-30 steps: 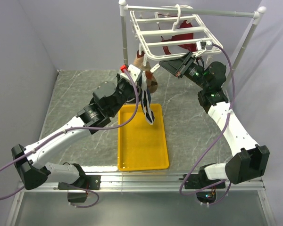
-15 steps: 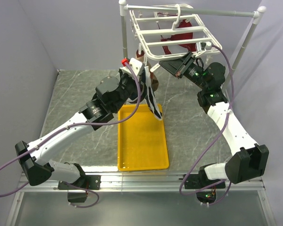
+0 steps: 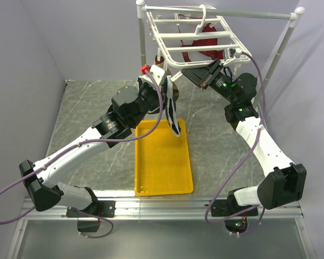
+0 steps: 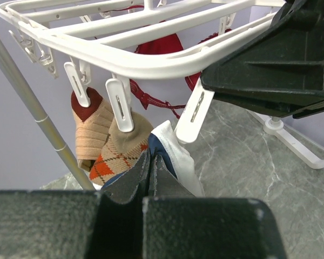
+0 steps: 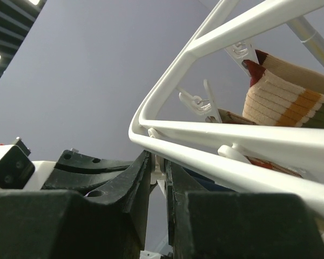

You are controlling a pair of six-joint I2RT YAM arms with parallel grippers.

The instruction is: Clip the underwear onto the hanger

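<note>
Two robot arms meet beneath the near edge of the white hanger, which hangs by its hook from a white pole stand at the far end of a grey marbled table. The left gripper, jaws pressed together, pinches the navy underwear by its upper edge. The garment dangles from the fingers over the far end of a yellow tray. From the left wrist, its white-trimmed edge rises just beside the lower tip of a dangling white clip; whether the clip bites the cloth cannot be told. The right gripper reaches in from the other side, its black body sitting over the top of that clip. Its jaws are drawn nearly together on a slim white piece just under the hanger's rim. Neighbouring clips hold a brown-and-cream argyle cloth and a tan ribbed sock. A dark red garment hangs farther back. A moulded mark on one clip is too small to read.
</note>
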